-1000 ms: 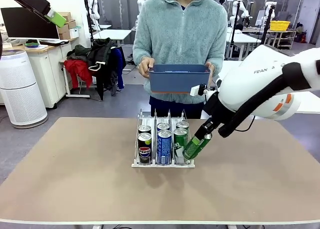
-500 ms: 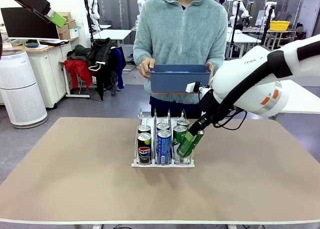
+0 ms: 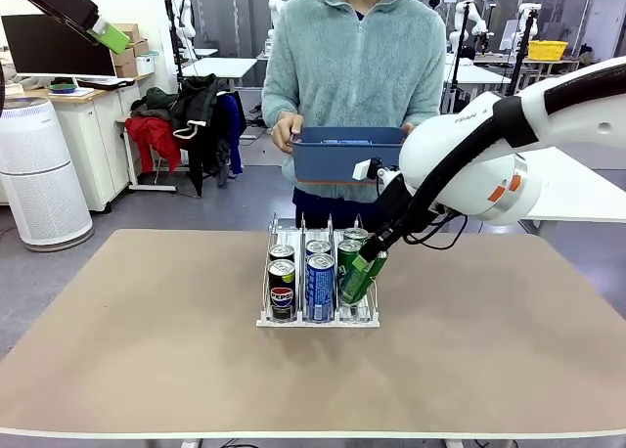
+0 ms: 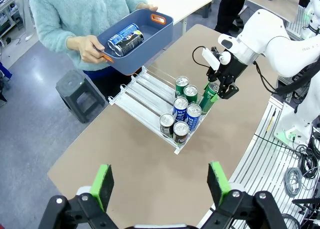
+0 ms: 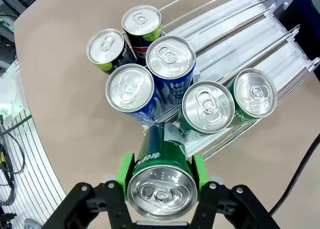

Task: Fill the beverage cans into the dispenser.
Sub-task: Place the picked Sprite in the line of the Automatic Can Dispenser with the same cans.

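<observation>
My right gripper [image 3: 377, 247] is shut on a green can [image 3: 360, 279], which it holds tilted at the front of the right lane of the dispenser [image 3: 293, 233]. In the right wrist view the green pads [image 5: 126, 173] clamp this can [image 5: 161, 186] just in front of the rack [image 5: 260, 44]. The lanes hold several cans: black Pepsi ones [image 5: 142, 21], blue ones [image 5: 170, 59] and green ones [image 5: 207, 106]. My left gripper [image 4: 160, 184] hangs high above the table's near left, open and empty, also seen as the gripper [image 3: 110, 35] at top left.
A person stands at the far edge holding a blue bin [image 3: 347, 155] just behind the dispenser. In the left wrist view the bin [image 4: 155, 26] has a Pepsi can [image 4: 125, 39] lying in it. Bare tabletop [image 3: 147, 350] lies all around the rack.
My right arm has carried the green can left and away from me, from beside the rack's right edge to the front of the right lane. The left arm has stayed put.
</observation>
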